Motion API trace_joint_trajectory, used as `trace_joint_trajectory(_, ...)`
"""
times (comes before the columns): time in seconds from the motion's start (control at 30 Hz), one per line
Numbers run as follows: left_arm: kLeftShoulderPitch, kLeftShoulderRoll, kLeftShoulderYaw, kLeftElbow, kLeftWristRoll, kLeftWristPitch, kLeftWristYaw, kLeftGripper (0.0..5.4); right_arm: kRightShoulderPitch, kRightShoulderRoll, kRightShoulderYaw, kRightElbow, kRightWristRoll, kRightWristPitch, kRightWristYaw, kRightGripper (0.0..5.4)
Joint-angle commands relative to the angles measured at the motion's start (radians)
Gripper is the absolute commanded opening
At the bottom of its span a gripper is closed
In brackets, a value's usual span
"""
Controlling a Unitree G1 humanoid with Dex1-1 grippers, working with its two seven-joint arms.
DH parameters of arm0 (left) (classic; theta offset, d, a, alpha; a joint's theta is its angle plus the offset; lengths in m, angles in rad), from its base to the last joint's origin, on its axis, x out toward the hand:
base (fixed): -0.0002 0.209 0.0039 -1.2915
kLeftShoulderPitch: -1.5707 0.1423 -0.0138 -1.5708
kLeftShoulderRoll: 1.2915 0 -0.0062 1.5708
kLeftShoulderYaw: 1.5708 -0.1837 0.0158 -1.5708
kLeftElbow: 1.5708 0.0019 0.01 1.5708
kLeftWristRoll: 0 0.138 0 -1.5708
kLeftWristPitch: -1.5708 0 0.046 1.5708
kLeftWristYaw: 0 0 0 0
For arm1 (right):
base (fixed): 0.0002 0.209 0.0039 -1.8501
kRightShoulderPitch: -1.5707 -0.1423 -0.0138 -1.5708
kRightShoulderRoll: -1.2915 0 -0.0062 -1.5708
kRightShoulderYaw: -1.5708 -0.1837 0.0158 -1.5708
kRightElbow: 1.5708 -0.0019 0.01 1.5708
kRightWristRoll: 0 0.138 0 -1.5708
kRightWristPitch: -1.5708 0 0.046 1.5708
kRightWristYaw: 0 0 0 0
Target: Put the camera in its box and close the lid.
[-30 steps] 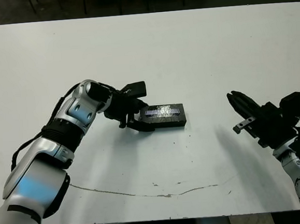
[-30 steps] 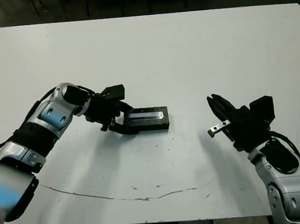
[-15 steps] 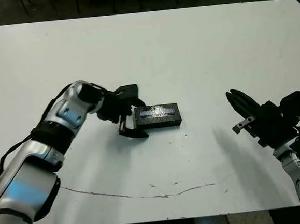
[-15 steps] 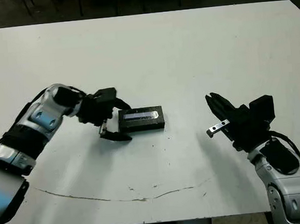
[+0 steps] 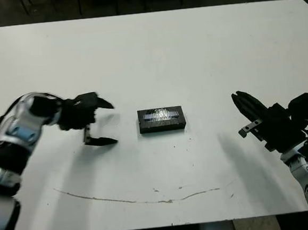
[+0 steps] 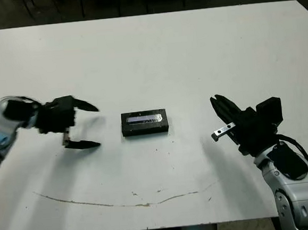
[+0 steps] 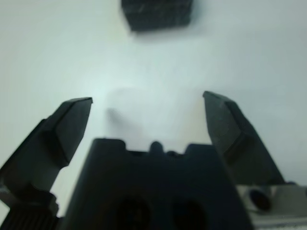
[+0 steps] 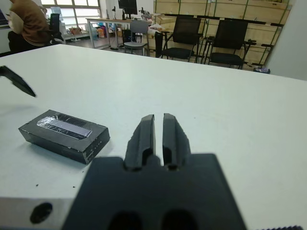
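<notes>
1. Head views: a small black rectangular box with its black windowed lid [image 5: 162, 119] seated on top lies near the middle of the white table [image 5: 191, 48]. The grey window strip faces up. No separate camera bar or white-lined tray shows, so the camera is judged to be inside and the lid on; whether the lid is pressed fully home cannot be told.

2. Head views: the closed box's long axis runs across the table, left to right. The left gripper [image 5: 99, 123], of two black fingers, sits near the box's left short end, apart from it, fingers spread wide and holding nothing, tips pointing toward the box.

3. Head views: the right gripper [image 5: 245, 110] hangs well apart from the box's right end, fingers pressed together, empty. The left gripper is the nearer one.

4. Head views: bare table surrounds the box on every side and every table edge is far from it. A thin dark scratch line [image 5: 139, 200] marks the table on the robot's side of the box.

5. Left wrist view: the two fingers stand wide apart with only white table between them; the box's end [image 7: 157, 13] lies ahead, roughly centred on the gap.

6. Right wrist view: the fingers [image 8: 144, 135] are nearly touching and hold nothing. The box [image 8: 64, 135] lies off to one side of them, a left fingertip [image 8: 17, 81] beyond it. Chairs and a seated person show beyond the table.
</notes>
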Motion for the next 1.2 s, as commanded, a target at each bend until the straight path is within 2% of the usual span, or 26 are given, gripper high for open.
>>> trace_joint_trajectory(0.03, 0.116, 0.05, 0.082, -0.093, -0.009, 0.17, 0.074, 5.38, 0.013, -0.006, 0.003, 0.012, -0.006, 0.007, 0.0, 0.0)
trace_joint_trajectory(0.13, 0.185, 0.006, 0.243, -0.351, -0.044, 0.353, 0.302, 5.38, 0.008, 0.002, 0.005, 0.031, -0.004, -0.006, 0.004, 0.0)
trace_joint_trajectory(0.2, 0.233, -0.079, 0.321, -0.526, -0.052, 0.462, 0.477, 5.22, 0.004, 0.008, 0.006, 0.036, -0.002, -0.006, -0.001, 0.0)
trace_joint_trajectory(0.27, 0.272, -0.19, 0.37, -0.663, -0.075, 0.506, 0.623, 4.95, -0.001, 0.018, 0.006, 0.047, 0.004, -0.016, 0.002, 0.0)
trace_joint_trajectory(0.4, 0.312, -0.368, 0.355, -0.814, -0.132, 0.501, 0.768, 4.24, -0.011, 0.027, 0.011, 0.068, -0.004, -0.03, -0.007, 0.0)
trace_joint_trajectory(0.53, 0.328, -0.504, 0.278, -0.933, -0.143, 0.585, 0.891, 3.48, -0.018, 0.025, 0.013, 0.076, -0.011, -0.035, -0.007, 0.0)
trace_joint_trajectory(0.77, 0.305, -0.696, 0.181, -0.967, -0.175, 0.759, 1.047, 2.13, -0.023, 0.034, 0.014, 0.1, -0.013, -0.075, 0.0, 0.0)
trace_joint_trajectory(1.13, 0.287, -0.733, 0.041, -0.735, -0.096, 0.825, 1.093, 0.08, -0.005, 0.041, 0.018, 0.082, -0.007, -0.071, -0.009, 0.0)
trace_joint_trajectory(1.2, 0.299, -0.726, 0.012, -0.684, -0.079, 0.816, 1.087, 0.02, -0.003, 0.045, 0.02, 0.085, -0.005, -0.081, -0.006, 0.0)
